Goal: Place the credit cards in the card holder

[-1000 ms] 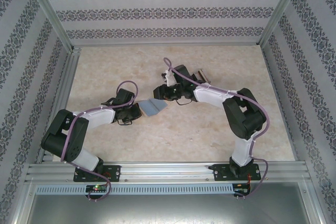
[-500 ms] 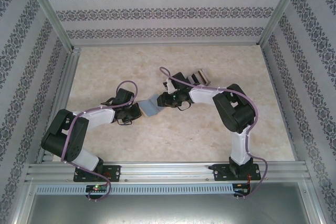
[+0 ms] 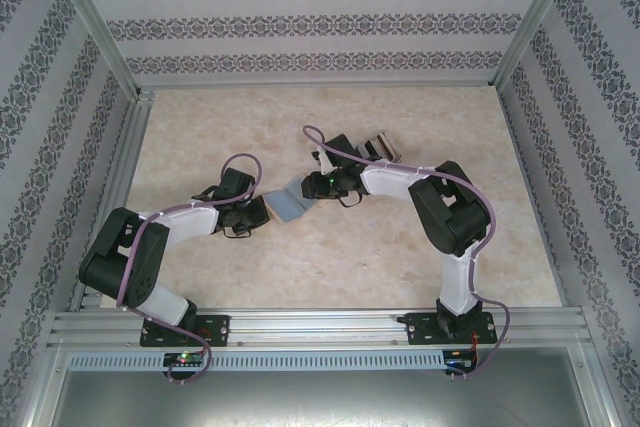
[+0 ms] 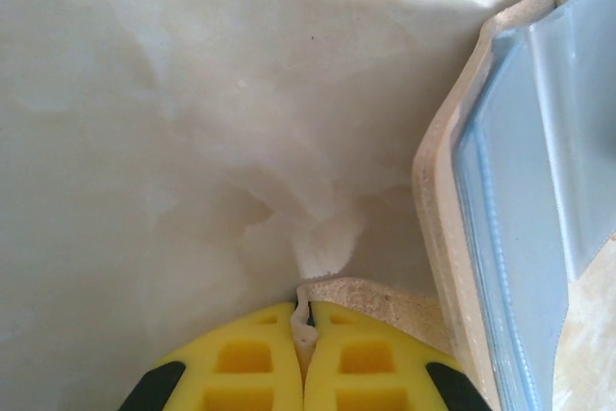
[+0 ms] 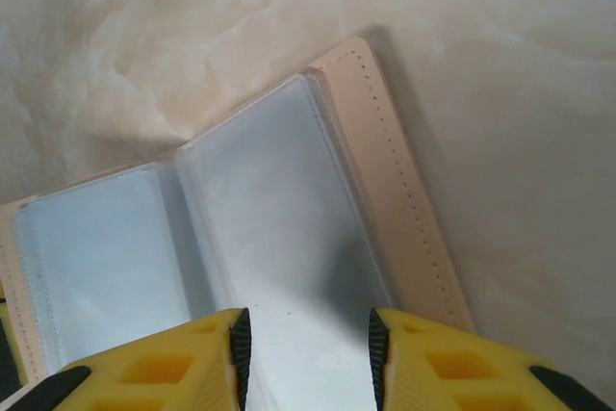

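The card holder (image 3: 288,204) lies open near the middle of the tabletop (image 3: 200,127), between the two hands. The right wrist view adds what the overhead one is too small to show: its clear sleeves (image 5: 115,257) are spread flat inside a stitched tan cover (image 5: 385,170). The left wrist view shows the left hand (image 4: 304,320) at the holder's left edge, fingers together and pinching a thin corner of that cover. The right hand (image 5: 306,329) stands over the holder's right sleeve with its jaws apart, gripping nothing; whether they touch the sleeve I cannot tell.
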